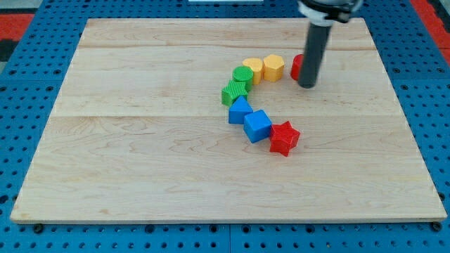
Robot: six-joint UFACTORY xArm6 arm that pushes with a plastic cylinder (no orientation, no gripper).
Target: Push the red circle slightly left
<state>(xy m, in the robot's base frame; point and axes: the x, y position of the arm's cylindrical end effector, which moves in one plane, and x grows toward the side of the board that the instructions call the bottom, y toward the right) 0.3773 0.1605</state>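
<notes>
- The red circle [297,66] is found near the top of the wooden counter [140,154], right of centre, at the right end of a curved chain of blocks.
- My tip [306,85] is set down just right of the red circle, touching or nearly touching it; which of the two cannot be told.
- Immediately to the view's left of the red circle a yellow hexagon-like block [273,68] is placed, close to it or touching, so the path leftward is blocked by it.
- Next in the chain a second yellow block [252,69] is seen, rounded on top, its exact shape hard to make out.
- A green round block [242,76] and a green block [234,93] of unclear shape follow, curving downward.
- Below them a blue triangular block [240,111], a blue cube [258,126] and a red star [284,138] are lined up toward the bottom right.
- Most of the red circle's right side is hidden behind the dark rod [313,53]; only its left part is shown.
- The rod's upper mount is cut off by the view's top edge.
- No fingers are carried by this arm, so nothing can be said to be open, closed or gripped.
- Eight blocks are counted: two red, two yellow, two green, two blue.
- A blue pegboard surface [28,140] is seen around the counter.
</notes>
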